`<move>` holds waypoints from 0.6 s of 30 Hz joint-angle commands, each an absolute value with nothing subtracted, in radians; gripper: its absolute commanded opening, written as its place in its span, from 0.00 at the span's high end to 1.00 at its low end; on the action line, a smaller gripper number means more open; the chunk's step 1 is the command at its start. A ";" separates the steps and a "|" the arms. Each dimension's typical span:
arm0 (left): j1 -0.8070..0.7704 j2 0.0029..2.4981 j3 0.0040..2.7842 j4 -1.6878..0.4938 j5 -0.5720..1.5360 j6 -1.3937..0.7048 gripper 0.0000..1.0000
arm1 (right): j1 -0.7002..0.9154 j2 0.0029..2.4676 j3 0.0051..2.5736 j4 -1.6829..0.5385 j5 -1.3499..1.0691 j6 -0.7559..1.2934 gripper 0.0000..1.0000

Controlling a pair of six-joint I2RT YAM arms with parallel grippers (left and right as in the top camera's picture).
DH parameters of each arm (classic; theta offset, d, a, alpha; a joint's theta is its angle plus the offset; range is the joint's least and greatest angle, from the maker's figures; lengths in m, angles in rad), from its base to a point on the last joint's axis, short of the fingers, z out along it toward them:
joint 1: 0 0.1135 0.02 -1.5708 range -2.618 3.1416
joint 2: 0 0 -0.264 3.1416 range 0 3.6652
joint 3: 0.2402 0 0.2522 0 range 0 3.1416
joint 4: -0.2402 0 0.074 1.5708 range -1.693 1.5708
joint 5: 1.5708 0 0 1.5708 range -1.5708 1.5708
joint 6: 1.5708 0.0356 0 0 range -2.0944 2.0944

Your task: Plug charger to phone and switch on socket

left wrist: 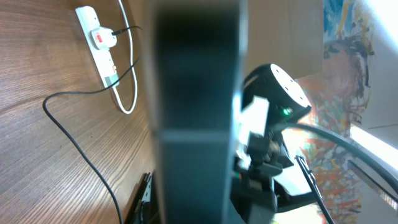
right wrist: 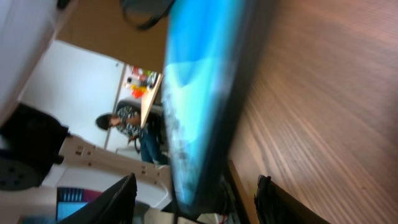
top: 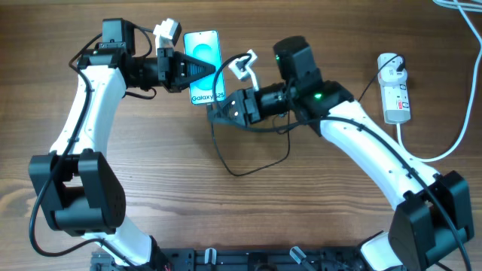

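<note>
Left tool (top: 202, 69) is gripping the phone (top: 203, 45) overhead, right tool (top: 220, 111) hovering at its lower end, the socket (top: 395, 98) lying well beyond that. Left wrist is showing the charger (left wrist: 79, 149) trailing away leftward. Right wrist is showing fingers (right wrist: 118, 199) parted beside the phone; squaring the charger to it before pushing seems best.

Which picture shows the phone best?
The overhead view: the phone shows most of its lit screen and its Galaxy S25 text. The left wrist view shows only a dark blurred slab, and the right wrist view a blurred blue slice of screen.
</note>
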State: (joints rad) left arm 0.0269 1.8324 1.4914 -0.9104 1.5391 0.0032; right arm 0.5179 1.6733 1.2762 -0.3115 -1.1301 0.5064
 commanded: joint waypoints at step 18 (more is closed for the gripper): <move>0.030 1.811 1.491 -0.925 1.576 0.014 0.96 | 0.563 1.666 1.295 -0.235 -1.008 0.520 0.96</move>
